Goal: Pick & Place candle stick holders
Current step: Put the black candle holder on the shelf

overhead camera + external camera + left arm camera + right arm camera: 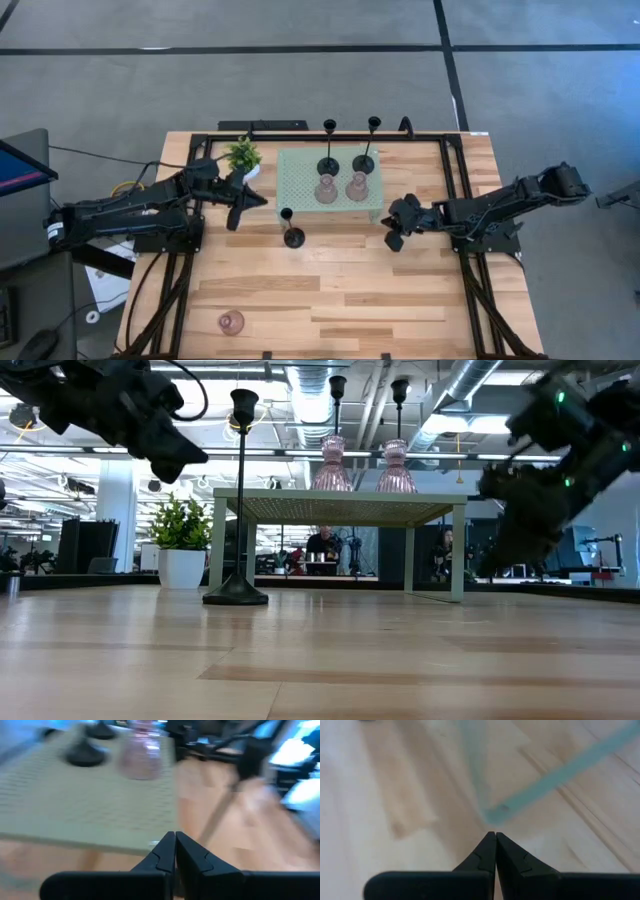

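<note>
I am holding my left gripper (237, 212) and right gripper (394, 236) pinched closed, empty — two black stems (328, 150) and two pink glass holders (326, 189) sitting on the perforated stand (300, 180), one stem (291, 228) beside it, one pink holder (231, 322) near the plank table's (400, 300) front edge.

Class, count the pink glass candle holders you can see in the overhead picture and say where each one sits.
3. Two stand side by side on the green stand: one, another. The third sits alone near the table's front edge.
</note>
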### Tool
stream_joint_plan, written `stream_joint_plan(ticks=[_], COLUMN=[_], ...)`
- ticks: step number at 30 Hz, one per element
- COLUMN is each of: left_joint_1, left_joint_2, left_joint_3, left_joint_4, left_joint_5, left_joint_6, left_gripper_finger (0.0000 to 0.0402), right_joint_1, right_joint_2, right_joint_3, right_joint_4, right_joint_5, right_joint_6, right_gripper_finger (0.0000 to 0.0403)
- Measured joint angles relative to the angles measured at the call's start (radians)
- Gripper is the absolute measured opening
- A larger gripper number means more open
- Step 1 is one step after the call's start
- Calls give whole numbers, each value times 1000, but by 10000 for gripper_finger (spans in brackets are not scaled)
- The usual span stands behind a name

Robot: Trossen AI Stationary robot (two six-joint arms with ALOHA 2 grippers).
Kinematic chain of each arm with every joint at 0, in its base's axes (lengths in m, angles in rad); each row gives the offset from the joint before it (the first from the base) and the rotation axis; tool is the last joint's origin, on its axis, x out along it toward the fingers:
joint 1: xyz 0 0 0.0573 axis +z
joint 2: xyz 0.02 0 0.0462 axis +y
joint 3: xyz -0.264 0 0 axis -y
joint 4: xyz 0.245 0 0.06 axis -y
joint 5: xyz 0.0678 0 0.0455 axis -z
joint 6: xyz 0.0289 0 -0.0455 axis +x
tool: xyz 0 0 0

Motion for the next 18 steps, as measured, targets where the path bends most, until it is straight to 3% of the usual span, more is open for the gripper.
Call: stream_joint_plan(ticks=[3,7,10,18], left_joint_1=[-37,-161,-288,-567], left_joint_2=[0,16,40,141], left_joint_3=[0,0,0,0], left_joint_4=[0,7,59,192], left_joint_5=[101,92,-8,-391], left_joint_6=[-11,-12,-1,107], left_gripper_finger=[11,5,5,4], right_joint_1=[61,141,189,242], right_joint_2=[0,0,0,0], right_joint_3=[50,89,97,97], right_joint_4=[-17,-20,-21,-88], right_joint_5=[0,0,16,79], right_joint_6=[-14,-43,-68,-63], right_gripper_finger=[0,0,0,0])
